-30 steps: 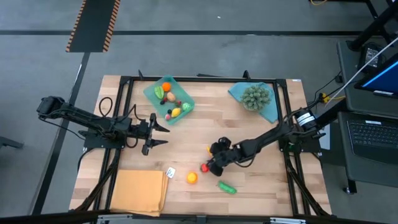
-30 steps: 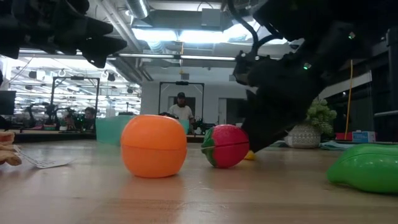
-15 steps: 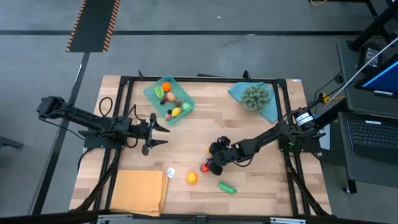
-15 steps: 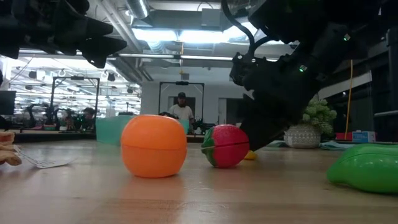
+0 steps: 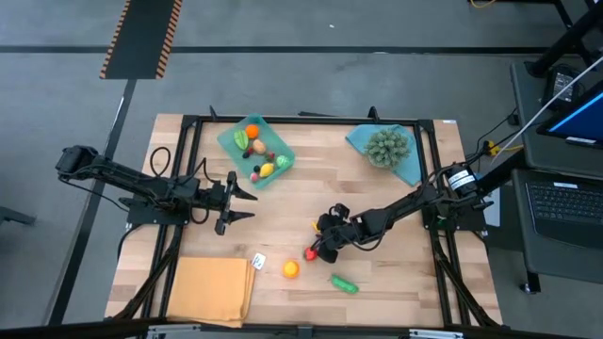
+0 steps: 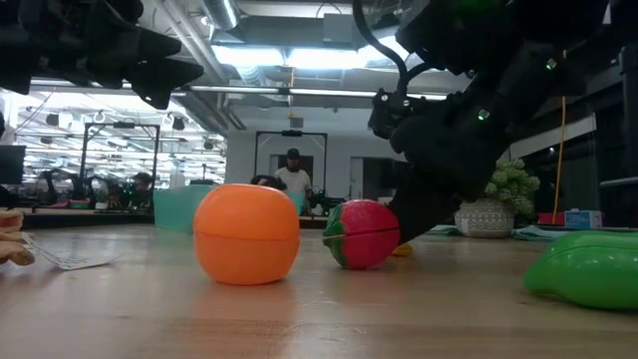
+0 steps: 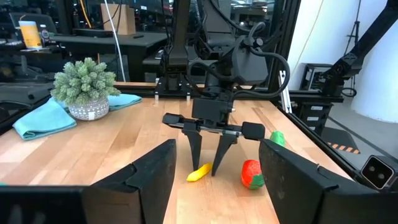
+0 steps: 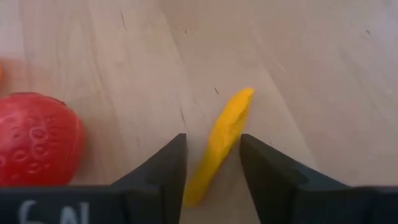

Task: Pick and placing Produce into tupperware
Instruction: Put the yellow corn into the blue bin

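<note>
A: What does my right wrist camera give you that the high view doesn't?

B: From above, my right gripper nearly hides a speck of yellow. Up close, the yellow piece is a slim, curved, banana-like thing lying flat on the table, its lower half between my two fingers. They sit close on either side, partly open; I can't tell if they touch it yet. Nothing is lifted.

A: And the rest of the produce?

B: A dimpled red strawberry lies just beside that gripper. The low view shows it next to an orange, with a green piece off to the side.

A: The tray?

B: The teal tray sits at the far side of the table, already holding several small fruits.

A: Your left gripper?

B: My left gripper hovers near mid-table, fingers spread, holding nothing.
</note>
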Tool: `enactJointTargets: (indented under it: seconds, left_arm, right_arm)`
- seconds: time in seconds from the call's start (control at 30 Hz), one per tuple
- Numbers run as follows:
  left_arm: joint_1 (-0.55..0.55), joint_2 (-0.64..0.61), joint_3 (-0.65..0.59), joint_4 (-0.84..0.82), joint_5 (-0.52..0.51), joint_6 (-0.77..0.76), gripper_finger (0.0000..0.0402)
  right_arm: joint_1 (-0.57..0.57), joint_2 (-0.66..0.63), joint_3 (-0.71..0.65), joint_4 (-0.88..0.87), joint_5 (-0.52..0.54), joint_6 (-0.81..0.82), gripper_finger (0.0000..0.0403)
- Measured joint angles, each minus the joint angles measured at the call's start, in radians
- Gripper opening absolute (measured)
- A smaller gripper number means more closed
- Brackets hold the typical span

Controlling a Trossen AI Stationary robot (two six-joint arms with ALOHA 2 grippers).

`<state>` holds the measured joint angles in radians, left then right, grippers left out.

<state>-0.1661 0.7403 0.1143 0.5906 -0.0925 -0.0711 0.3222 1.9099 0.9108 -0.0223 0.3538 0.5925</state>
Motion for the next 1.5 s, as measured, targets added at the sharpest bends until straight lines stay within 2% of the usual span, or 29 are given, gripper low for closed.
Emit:
enactJointTargets:
  seconds: [0.53,0.73,0.93,1.17,1.33,1.5]
  left_arm:
    - [0.0,0.0,0.0,0.0,0.0,-0.031,0.0223]
    - [0.0,0.0,0.0,0.0,0.0,-0.031,0.0223]
    - [0.0,0.0,0.001,0.001,0.0,-0.001,0.0223]
    - [0.0,0.0,0.001,0.009,0.0,0.014,0.0223]
    - [0.0,0.0,0.001,0.045,-0.015,0.027,0.0223]
    - [0.013,0.0,0.001,0.077,-0.034,0.029,0.0223]
  right_arm:
    - [-0.015,-0.027,-0.002,-0.008,-0.018,-0.028,0.0089]
    - [-0.055,-0.083,-0.009,-0.033,-0.056,-0.08,0.0049]
    - [-0.12,-0.142,-0.006,-0.026,-0.153,-0.129,0.001]
    - [-0.176,-0.242,-0.005,-0.023,-0.152,-0.234,0.0021]
    - [-0.208,-0.327,-0.004,-0.018,-0.148,-0.316,0.0008]
    - [-0.243,-0.368,-0.002,0.098,-0.146,-0.407,0.0011]
